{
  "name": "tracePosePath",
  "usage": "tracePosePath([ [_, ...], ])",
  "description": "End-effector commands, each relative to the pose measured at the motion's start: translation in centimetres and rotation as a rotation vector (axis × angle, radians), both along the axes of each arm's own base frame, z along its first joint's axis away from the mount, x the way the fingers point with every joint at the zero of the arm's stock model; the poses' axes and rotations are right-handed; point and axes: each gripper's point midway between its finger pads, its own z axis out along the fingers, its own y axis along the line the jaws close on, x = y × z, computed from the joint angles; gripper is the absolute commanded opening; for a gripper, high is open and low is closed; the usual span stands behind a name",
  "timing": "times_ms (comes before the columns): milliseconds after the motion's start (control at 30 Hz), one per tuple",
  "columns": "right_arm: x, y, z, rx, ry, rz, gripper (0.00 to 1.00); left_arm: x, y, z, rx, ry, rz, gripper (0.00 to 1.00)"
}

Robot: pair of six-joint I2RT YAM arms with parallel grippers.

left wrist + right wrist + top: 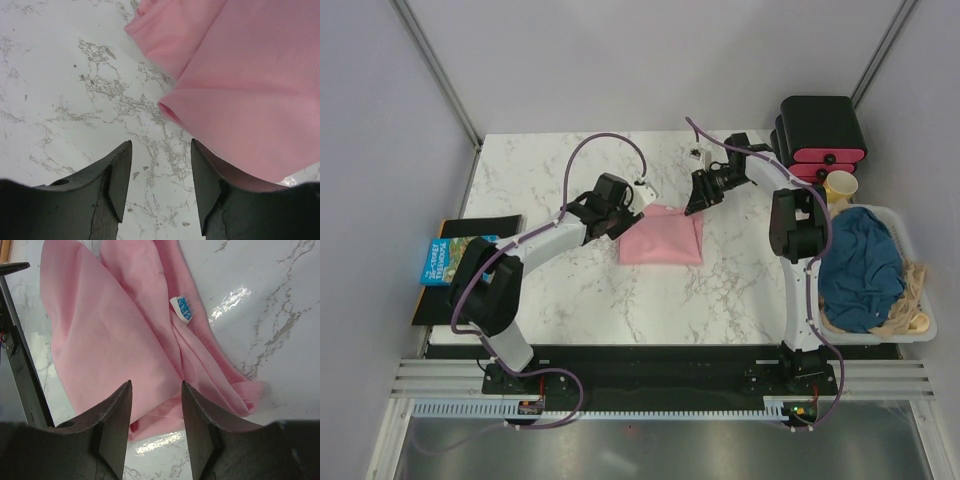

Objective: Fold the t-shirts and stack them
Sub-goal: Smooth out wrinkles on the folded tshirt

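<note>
While loose, t-shirt (660,240) between end effectors (642,202) (692,207)

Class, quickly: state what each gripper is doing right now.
Left gripper: open, holding nothing, beside the light pink cotton t-shirt.
Right gripper: open, empty, over that shirt.

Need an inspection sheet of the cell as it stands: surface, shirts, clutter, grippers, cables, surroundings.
Surface: white marble table, glossy.
Job's things: pink shirt folded, mid-table; teal shirt bunched in the white basket, not folded.
Clutter: black boxes and yellow cup back right; book on black mat at left; beige tangle in basket.
Grippers: left gripper open over bare marble at the pink shirt's edge; right gripper open above the shirt; neither holds anything.
Cables: purple cable loops along each arm.
Surroundings: grey walls; metal rails and floor at the table's front.
</note>
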Motion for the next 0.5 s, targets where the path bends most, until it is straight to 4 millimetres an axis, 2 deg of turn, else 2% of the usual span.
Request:
tracePosePath([
  [0, 0.4, 0.7, 1.1, 0.037, -0.043, 0.020, 0.52, 1.0, -0.3, 0.1, -0.005, -0.019, -0.030, 0.58],
  [333, -0.8, 0.2, -0.1, 0.010, -0.031, 0.036, 0.51, 3.2, 0.1, 0.0, -0.050, 0.004, 0.028, 0.61],
  [433, -0.8, 0.1, -0.2, 0.008, -0.028, 0.036, 0.51, 3.6, 0.1, 1.0, -0.108, 0.020, 0.041, 0.68],
  [467, -0.9, 0.2, -0.3, 0.008, -0.027, 0.037, 0.51, 3.7, 0.0, 1.9, -0.133, 0.015, 0.044, 0.69],
])
